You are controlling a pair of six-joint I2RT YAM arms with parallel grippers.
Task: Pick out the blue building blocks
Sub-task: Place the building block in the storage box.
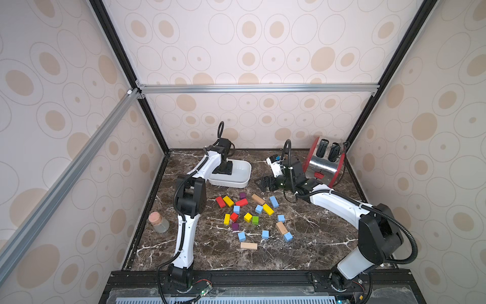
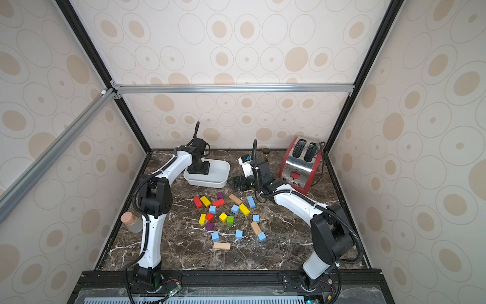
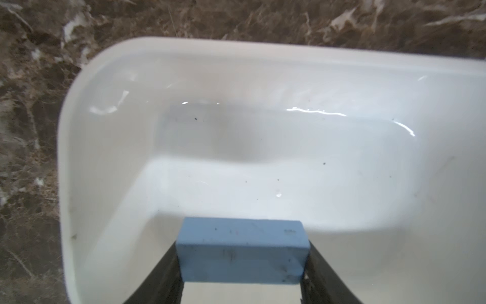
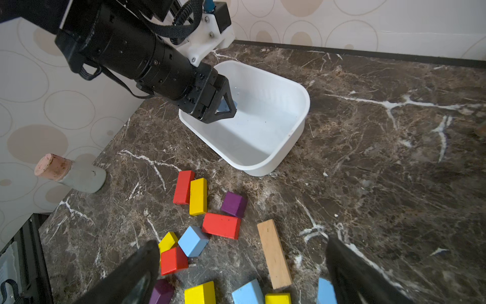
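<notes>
My left gripper (image 3: 242,254) is shut on a light blue brick (image 3: 242,250), gripped at its two ends and held low inside the white tub (image 3: 79,131). In both top views that gripper (image 1: 224,168) hangs over the tub (image 1: 240,171); in the right wrist view the brick (image 4: 228,104) shows between its fingers. Several more blue building blocks (image 1: 274,201) (image 1: 241,236) (image 2: 238,234) lie scattered on the marble table among other colours. My right gripper (image 4: 242,242) stands open and empty above the pile's far edge, to the right of the tub (image 1: 263,183).
Red (image 1: 220,202), yellow (image 1: 268,209), green (image 1: 255,220), purple (image 1: 235,226) and tan (image 1: 248,245) blocks are mixed in with the blue ones. A red and steel toaster (image 1: 322,163) stands at the back right. A corked jar (image 1: 159,222) sits on the table near its left edge.
</notes>
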